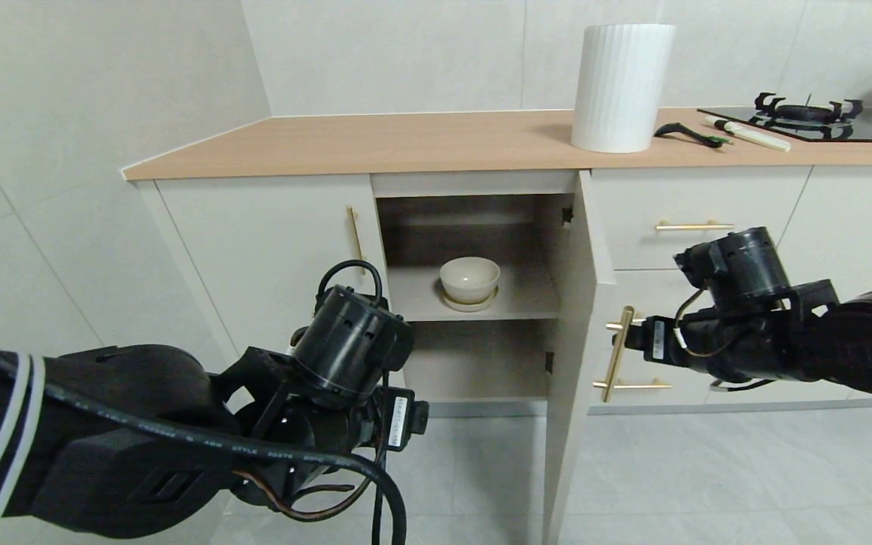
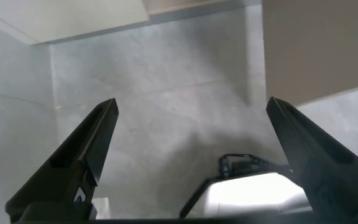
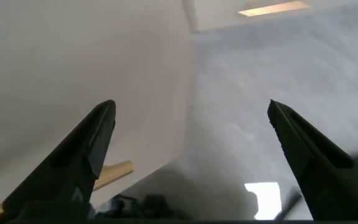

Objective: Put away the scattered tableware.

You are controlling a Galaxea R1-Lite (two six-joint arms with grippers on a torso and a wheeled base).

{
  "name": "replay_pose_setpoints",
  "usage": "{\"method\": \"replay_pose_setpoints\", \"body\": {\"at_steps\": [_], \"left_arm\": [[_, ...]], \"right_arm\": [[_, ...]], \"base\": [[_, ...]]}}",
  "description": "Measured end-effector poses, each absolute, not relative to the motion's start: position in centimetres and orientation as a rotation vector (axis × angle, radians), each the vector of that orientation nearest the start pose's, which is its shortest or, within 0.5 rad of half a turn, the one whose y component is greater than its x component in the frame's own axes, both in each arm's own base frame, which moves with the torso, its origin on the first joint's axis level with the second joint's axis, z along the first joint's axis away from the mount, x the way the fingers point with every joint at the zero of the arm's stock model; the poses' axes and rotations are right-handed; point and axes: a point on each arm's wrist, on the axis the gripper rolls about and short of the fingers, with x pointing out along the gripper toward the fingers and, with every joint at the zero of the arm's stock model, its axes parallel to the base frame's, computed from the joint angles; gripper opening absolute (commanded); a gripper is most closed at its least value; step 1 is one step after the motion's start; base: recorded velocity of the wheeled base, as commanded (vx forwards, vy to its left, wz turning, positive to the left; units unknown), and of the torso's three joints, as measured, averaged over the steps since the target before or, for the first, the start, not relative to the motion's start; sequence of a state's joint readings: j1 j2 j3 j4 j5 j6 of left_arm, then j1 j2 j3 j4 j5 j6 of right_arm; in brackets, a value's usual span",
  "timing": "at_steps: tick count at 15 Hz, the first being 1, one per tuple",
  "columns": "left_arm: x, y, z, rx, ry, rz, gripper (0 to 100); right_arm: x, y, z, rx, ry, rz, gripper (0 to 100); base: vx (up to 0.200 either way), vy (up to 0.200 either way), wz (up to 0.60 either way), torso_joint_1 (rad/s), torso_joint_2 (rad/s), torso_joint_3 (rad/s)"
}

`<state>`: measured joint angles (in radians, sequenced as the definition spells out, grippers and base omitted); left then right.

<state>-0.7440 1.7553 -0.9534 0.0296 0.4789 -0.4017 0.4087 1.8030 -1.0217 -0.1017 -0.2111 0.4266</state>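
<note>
Cabinet shelf (image 1: 528, 297) with bowl (image 1: 469, 278) on saucer (image 1: 468, 306); left end effector (image 2: 191, 103), right end effector (image 3: 191, 104) both spread

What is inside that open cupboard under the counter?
In the cupboard, a cream bowl sits on a small plate on the middle shelf. The left arm covers the lower compartment's left corner, so that part cannot be seen.

Bowl (image 1: 469, 278) on shelf (image 1: 528, 297) inside cabinet (image 1: 474, 183)
</note>
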Motion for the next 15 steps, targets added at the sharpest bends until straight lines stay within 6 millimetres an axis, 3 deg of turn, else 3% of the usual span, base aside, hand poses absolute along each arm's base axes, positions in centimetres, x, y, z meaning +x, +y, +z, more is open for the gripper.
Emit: {"method": "replay_pose_setpoints", "body": {"at_steps": [4,11,15], "left_arm": [[23.4,-18.5,15.1,0.092,0.677,-0.027,100],[23.2,-18.0,15.9,0.084,0.652,-0.017,100],[23.6,-17.6,16.4,0.080,0.623,0.035,100]], "right_arm": [[31.8,16.1,15.6,0.189,0.662,0.124,100],[36.5,19.5,13.6,0.197,0.652,0.147,100],[37.6,20.1,11.6,0.215,0.686,0.130,100]], "base": [[0.000,0.000,0.00,0.000,0.00,0.000],[0.000,0.000,0.00,0.000,0.00,0.000],[0.200,0.000,0.00,0.000,0.00,0.002]]}}
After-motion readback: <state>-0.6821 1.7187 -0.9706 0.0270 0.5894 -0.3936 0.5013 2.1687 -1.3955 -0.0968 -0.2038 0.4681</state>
